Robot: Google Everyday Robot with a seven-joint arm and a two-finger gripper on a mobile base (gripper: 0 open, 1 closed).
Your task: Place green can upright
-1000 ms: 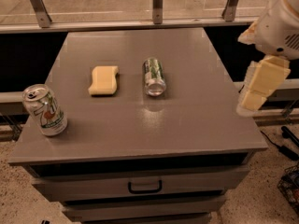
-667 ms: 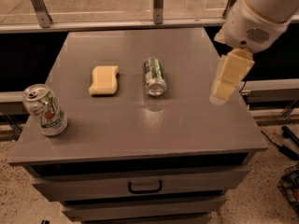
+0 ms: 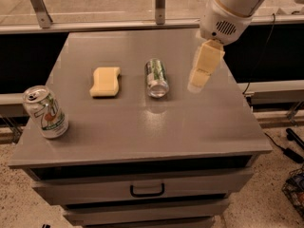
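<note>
The green can [image 3: 156,77] lies on its side near the middle of the grey table [image 3: 142,127], its long axis running front to back, with a shiny silver end facing the front. It has a silver, green-patterned body. My gripper [image 3: 196,83] hangs from the white arm at the upper right and hovers above the table, a short way to the right of the can and not touching it. It holds nothing that I can see.
A pale 7UP can [image 3: 45,112] stands upright at the table's front left corner. A yellow sponge [image 3: 105,81] lies left of the green can. Drawers with a handle [image 3: 147,190] sit below the tabletop. A rail runs behind the table.
The arm and gripper have moved left from beyond the table's right edge to above the table, closer to the green can. The cans and the sponge have not moved.
</note>
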